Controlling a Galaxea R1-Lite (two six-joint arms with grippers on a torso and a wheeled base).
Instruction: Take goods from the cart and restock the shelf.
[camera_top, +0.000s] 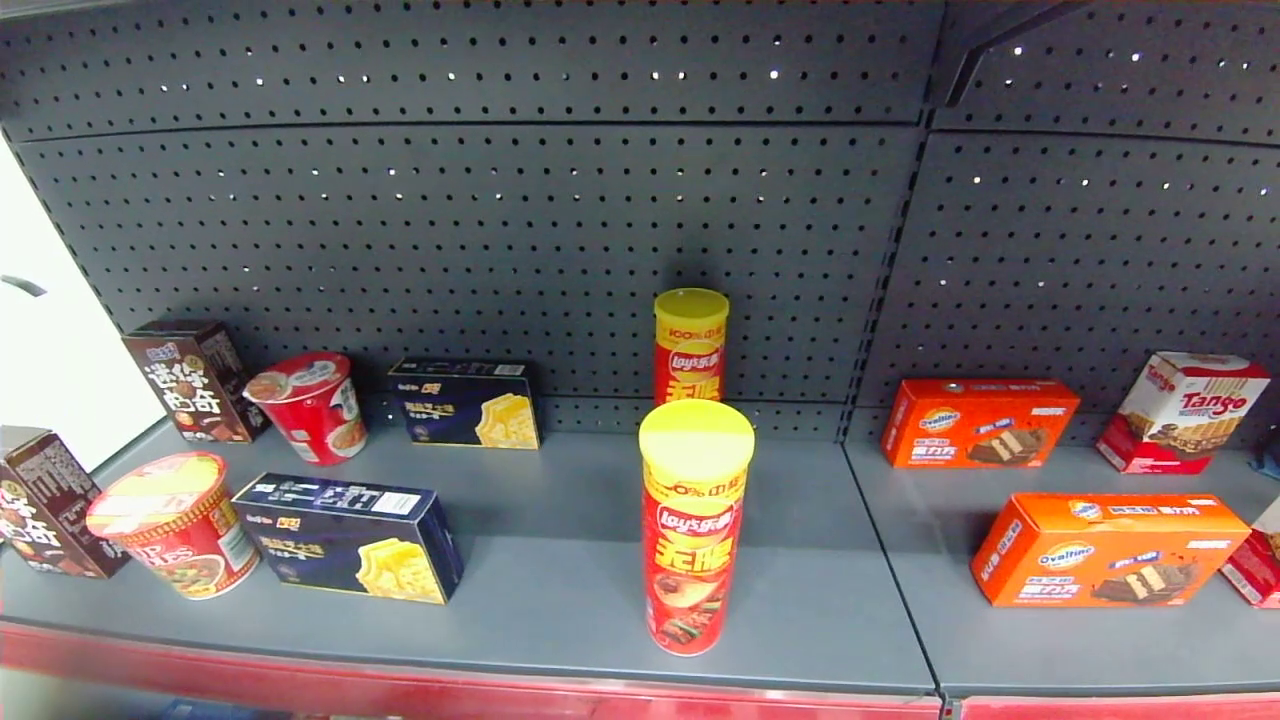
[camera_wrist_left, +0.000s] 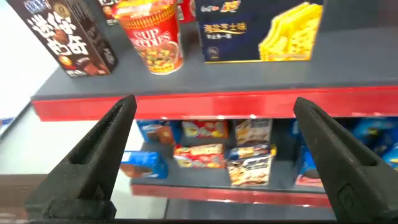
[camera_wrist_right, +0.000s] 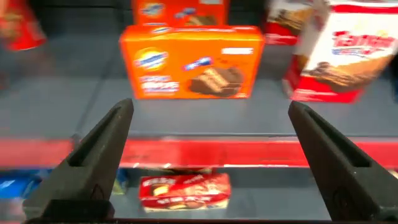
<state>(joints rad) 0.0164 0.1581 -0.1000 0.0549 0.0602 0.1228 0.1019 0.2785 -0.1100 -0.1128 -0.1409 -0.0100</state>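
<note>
**cartwatcher:** Where do the end effectors sit relative to the shelf right now?

**shelfnerd:** We see the left end effector (camera_wrist_left: 214, 168) with its fingers spread wide and nothing between them, just short of the red front lip of the shelf (camera_wrist_left: 217, 102). Between the fingers we can make out snack packets (camera_wrist_left: 199, 155) on a lower shelf. The right end effector (camera_wrist_right: 211, 168) is the same deal, spread, empty and just short of the lip.

**cartwatcher:** And the goods? Anything in the way?

**shelfnerd:** The front row comes first. Ahead of the left one we've got a brown box (camera_wrist_left: 68, 37), a cup noodle (camera_wrist_left: 152, 37) and a navy box (camera_wrist_left: 258, 31). Ahead of the right one there's an orange box (camera_wrist_right: 189, 62), with a wafer box (camera_wrist_right: 345, 53) just beside it. In the middle a front chip can (camera_top: 694, 525) stands upright near the lip, well apart from both groups.

Further back each one has a twin: a back chip can (camera_top: 690, 345), a second cup noodle (camera_top: 308, 405), a second navy box (camera_top: 467, 403) and a second orange box (camera_top: 975, 422). They all sit close to the pegboard panel (camera_top: 500, 230).
</note>
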